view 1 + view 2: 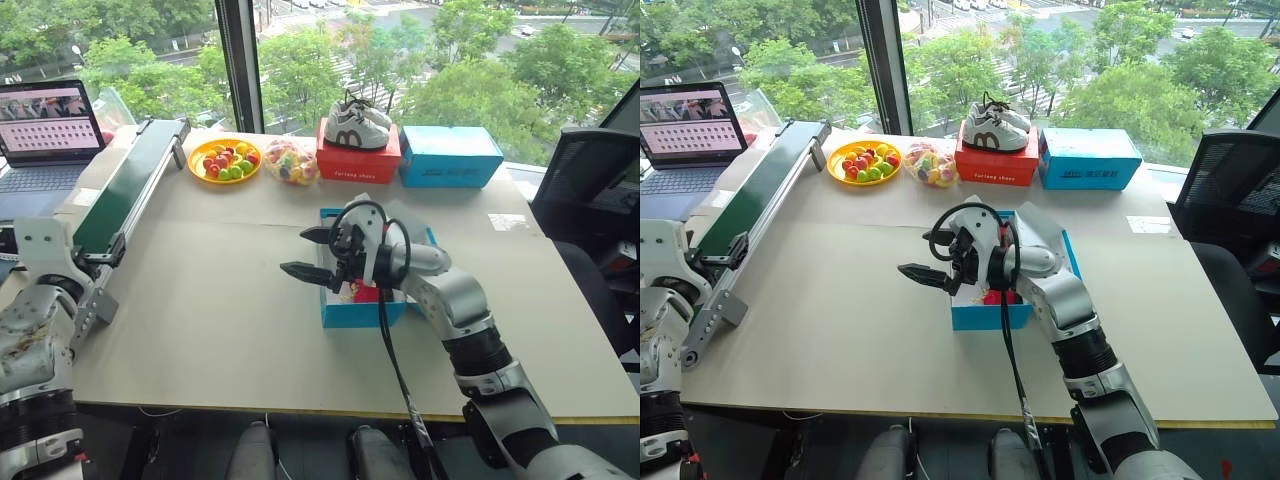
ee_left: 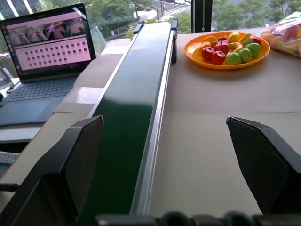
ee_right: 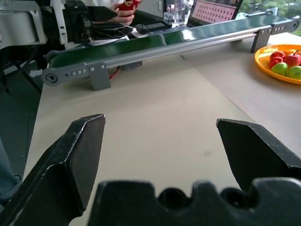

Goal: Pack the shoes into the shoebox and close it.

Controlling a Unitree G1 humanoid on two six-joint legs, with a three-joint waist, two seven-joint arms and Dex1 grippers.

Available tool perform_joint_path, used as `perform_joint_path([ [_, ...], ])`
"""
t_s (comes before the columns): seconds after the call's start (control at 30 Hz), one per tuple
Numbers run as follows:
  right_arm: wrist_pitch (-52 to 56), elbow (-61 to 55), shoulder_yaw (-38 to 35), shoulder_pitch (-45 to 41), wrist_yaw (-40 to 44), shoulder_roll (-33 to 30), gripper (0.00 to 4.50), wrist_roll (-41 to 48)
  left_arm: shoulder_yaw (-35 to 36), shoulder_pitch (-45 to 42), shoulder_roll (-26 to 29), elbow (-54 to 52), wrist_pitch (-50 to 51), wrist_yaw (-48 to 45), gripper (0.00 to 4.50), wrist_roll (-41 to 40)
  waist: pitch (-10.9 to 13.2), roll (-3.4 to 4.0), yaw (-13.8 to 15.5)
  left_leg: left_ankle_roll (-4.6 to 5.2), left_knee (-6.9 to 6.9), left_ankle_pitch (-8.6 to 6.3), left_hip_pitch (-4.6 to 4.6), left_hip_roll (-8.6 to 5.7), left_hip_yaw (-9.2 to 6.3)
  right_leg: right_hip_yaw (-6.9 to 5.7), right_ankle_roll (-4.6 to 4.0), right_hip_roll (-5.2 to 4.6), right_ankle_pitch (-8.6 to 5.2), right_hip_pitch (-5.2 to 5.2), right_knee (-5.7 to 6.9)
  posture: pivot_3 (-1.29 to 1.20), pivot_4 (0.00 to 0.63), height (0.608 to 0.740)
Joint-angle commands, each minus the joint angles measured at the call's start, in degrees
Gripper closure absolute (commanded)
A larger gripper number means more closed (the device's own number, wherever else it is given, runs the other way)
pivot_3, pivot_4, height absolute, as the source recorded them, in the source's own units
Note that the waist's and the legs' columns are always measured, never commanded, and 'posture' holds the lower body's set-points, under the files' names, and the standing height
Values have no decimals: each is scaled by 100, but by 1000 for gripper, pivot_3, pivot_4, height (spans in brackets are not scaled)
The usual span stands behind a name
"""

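Note:
The blue shoebox stands open in the middle of the table, its lid tilted back behind my right arm. Inside it, a bit of one red shoe shows under my wrist; the rest is hidden. My right gripper hovers just past the box's left side, above the table. It points left and is open, with nothing between its fingers. My left gripper is open and empty too, far off at the table's left edge, facing along the green conveyor belt.
The conveyor belt runs along the left side, with a laptop beyond it. At the back stand an orange fruit plate, a candy bag, a red box carrying white sneakers, and another blue box. A chair is at right.

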Motion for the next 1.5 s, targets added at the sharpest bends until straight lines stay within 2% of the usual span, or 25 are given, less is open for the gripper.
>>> perform_joint_path([
  [0.03, -268, -74, -92, 45, -242, 113, 25, -120, 233, -294, 201, 455, -354, 7, 0, -31, 0, -1, 2, 0, 0, 0, 0, 0, 0, 0, 0, 0, 0, 0, 0, 0, 150, 740],
  [0.23, -321, -39, -116, 74, -476, 263, 25, -238, -179, -692, 199, 904, -555, -17, 0, 220, -2, -4, 18, -3, 2, 1, -1, 0, -2, -10, -1, -2, 1, 4, 0, 0, 150, 740],
  [0.37, -352, 7, -108, 65, -587, 357, 25, -282, -459, -1061, 5, 981, -507, 129, 0, 306, -3, -6, 15, -4, 1, 2, -2, 1, -3, -15, -2, -2, 1, 4, 1, 0, 150, 740],
  [0.63, -590, 189, -89, 39, -678, 380, 25, -499, -638, -1389, -48, 1421, -674, 123, 0, 403, -3, -6, -26, -4, -1, 2, -1, 1, -3, -15, -3, -1, 2, -2, 11, 0, 150, 740],
  [0.93, -843, 384, -211, -23, -801, 396, 25, -622, -542, -1571, 149, 2137, -1025, 16, 0, 377, -3, -6, -11, -6, 6, 4, 0, 1, -4, -20, -5, -2, 0, -3, 29, 0, 150, 740],
  [1.2, -898, 407, -328, -104, -790, 452, 25, -581, -566, -1963, 573, 3666, -1958, -261, 0, 466, -3, -6, -5, -6, 4, 4, 1, 1, -5, -25, -8, -2, -3, -5, 30, 0, 150, 740],
  [1.5, -912, 368, -496, -127, -725, 527, 25, -357, -660, -2442, 821, 4690, -2474, -500, 0, 574, -3, -6, 1, -7, 4, 4, 0, 2, -5, -30, -10, -2, -4, -6, 32, 0, 150, 740],
])
